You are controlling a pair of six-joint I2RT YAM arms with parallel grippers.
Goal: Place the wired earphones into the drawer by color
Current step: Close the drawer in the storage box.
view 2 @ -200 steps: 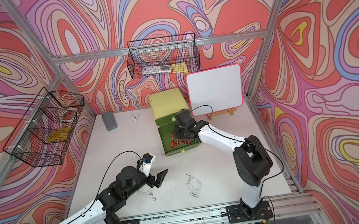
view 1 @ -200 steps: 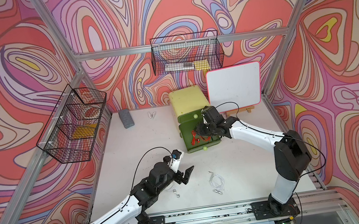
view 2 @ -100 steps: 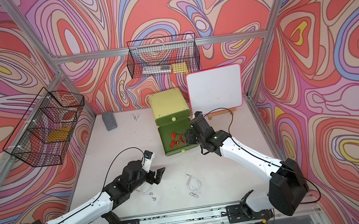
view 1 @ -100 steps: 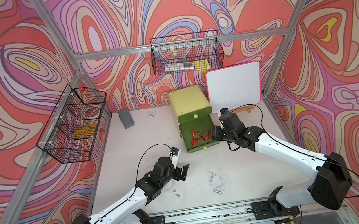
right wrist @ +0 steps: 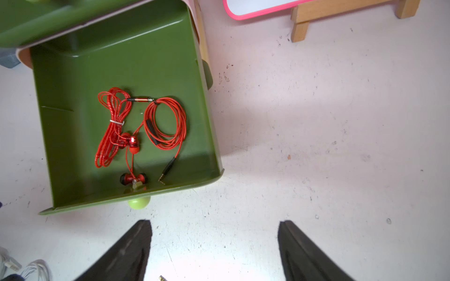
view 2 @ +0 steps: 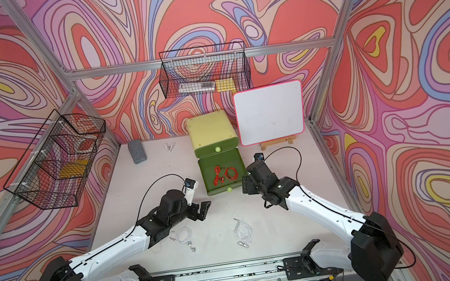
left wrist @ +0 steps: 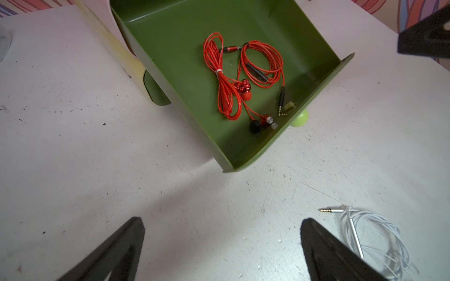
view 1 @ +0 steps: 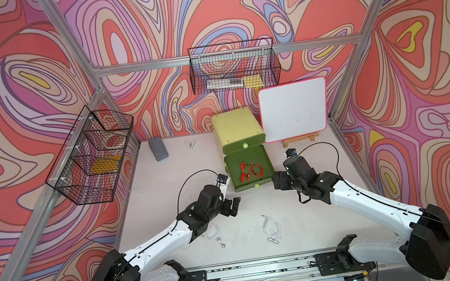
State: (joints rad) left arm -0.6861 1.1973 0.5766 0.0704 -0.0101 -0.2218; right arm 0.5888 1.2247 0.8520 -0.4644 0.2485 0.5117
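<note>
White earphones (view 1: 271,226) at lower centre look light and floppy; best pinched at the bundled coil. Both left gripper (left wrist: 222,220) and right gripper (right wrist: 215,222) are spread, empty.

Two robot arms lean in toward each other from opposite sides; the white-shelled, black-jointed left arm (view 1: 157,244) stretches low and forward, elbow sharply bent; its black two-fingered left pincer (view 1: 233,205) gapes wide, fingers (left wrist: 117,250) far apart in the wrist view; the matching white-and-black right arm (view 1: 368,205) angles inward, wrist tipped downward; its black right pincer (view 1: 278,182) is likewise spread, fingers (right wrist: 126,253) well apart.
</note>
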